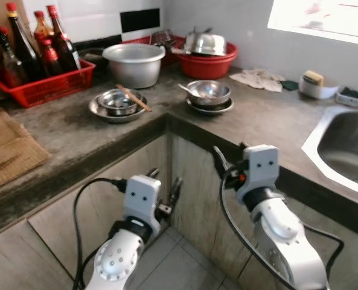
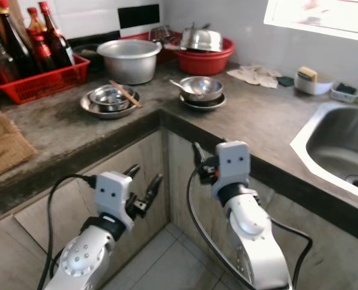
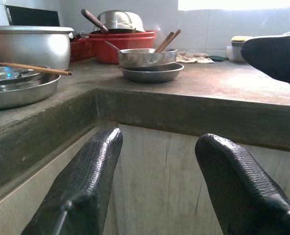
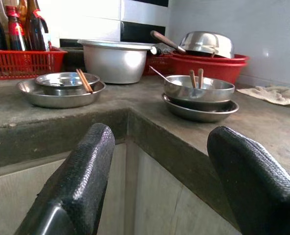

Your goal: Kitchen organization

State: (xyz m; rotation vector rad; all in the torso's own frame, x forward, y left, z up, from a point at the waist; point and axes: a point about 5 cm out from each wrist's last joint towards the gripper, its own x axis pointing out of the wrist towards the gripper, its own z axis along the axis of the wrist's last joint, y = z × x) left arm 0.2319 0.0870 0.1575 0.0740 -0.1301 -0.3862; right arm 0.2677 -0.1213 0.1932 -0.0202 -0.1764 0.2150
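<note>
On the dark corner counter [image 1: 76, 130] a steel bowl with wooden chopsticks [image 1: 119, 101] sits in a steel plate. To its right a second steel bowl [image 1: 209, 92], holding a spoon and chopsticks, rests on its own plate. Both arms are in front of the cabinet doors, the grippers slightly above counter height. My left gripper [image 1: 165, 181] is open and holds nothing; its fingers [image 3: 86, 186] point at the counter's corner. My right gripper [image 4: 159, 161] is open too, facing the same corner with the two bowls beyond it.
A large aluminium pot [image 1: 134, 63] and a red basin [image 1: 210, 63] holding a steel pan stand at the back. A red basket of bottles [image 1: 40, 81] is far left, with a woven mat [image 1: 9, 148] nearer. Cloth [image 1: 260, 78], sponge dish [image 1: 316, 86] and sink [image 1: 348, 145] lie right.
</note>
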